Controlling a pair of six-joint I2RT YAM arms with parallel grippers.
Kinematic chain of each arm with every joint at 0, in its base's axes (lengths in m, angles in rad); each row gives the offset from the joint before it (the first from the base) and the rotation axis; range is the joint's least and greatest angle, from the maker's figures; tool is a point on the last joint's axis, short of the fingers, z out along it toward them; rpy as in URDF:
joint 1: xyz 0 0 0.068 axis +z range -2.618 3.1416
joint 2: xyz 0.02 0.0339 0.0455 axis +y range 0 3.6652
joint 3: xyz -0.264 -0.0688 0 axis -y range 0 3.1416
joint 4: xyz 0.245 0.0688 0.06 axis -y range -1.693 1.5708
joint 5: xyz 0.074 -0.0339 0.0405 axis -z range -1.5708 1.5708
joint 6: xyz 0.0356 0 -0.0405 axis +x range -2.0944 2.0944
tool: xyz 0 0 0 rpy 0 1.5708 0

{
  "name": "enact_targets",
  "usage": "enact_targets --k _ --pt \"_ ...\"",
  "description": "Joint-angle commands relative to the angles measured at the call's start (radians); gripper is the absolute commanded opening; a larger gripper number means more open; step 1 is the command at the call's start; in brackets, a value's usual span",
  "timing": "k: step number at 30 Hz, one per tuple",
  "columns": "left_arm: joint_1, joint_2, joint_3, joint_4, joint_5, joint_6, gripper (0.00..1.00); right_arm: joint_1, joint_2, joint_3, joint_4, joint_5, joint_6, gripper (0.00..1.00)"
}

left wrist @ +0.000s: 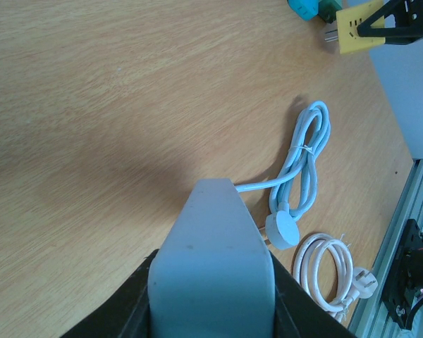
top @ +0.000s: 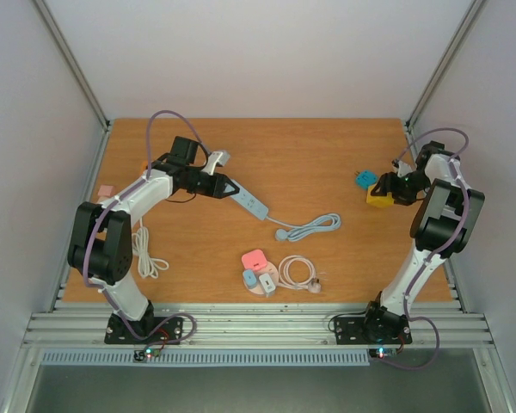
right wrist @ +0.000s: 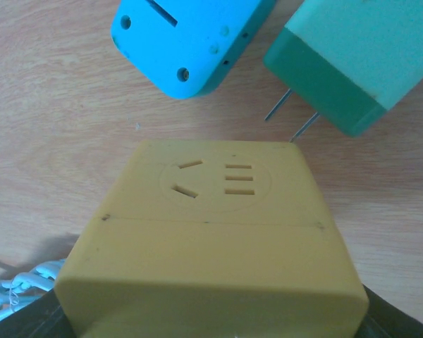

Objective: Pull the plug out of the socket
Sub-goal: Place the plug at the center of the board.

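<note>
From above, I see the left tool [top: 230, 188] clamped tight on one end of the white power strip [top: 249, 203], over the left half of the counter [top: 327, 155]. The right tool [top: 389, 193] grips the yellow socket cube [top: 377, 200] at the far right. On the left wrist camera the strip fills the jaws, its pale blue cord [left wrist: 307, 158] coiled beyond. On the right wrist camera the cube sits between the half-spread jaws. The green plug [right wrist: 352, 63] lies just beside it, prongs [right wrist: 296, 118] bare and out of the socket, next to a blue adapter [right wrist: 183, 39].
</note>
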Motion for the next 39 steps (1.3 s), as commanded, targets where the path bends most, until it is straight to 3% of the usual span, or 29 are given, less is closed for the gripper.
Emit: enact_targets --k 1,10,12,19,26,33,39 --pt "0.001 0.002 0.003 0.010 -0.009 0.018 0.00 -0.004 -0.002 0.026 -0.025 0.023 -0.007 0.39" --pt "-0.001 0.005 0.001 0.012 -0.002 0.016 0.00 -0.004 -0.051 -0.004 0.013 0.122 -0.017 0.75" --pt "0.000 0.005 0.001 0.013 -0.001 0.016 0.00 -0.004 -0.060 -0.007 0.019 0.136 -0.019 0.97" --pt "-0.001 0.006 0.001 0.013 -0.001 0.015 0.00 -0.004 -0.094 -0.015 0.022 0.139 -0.023 0.99" --pt "-0.005 0.011 0.003 0.013 -0.002 0.016 0.00 0.036 -0.230 -0.076 0.077 0.207 -0.051 0.98" --pt "-0.010 0.007 0.006 0.011 0.017 0.020 0.01 0.177 -0.369 -0.170 0.117 0.291 -0.109 0.98" --pt "-0.012 -0.015 -0.002 0.021 0.078 0.024 0.00 0.338 -0.499 -0.254 0.159 0.122 -0.193 0.98"
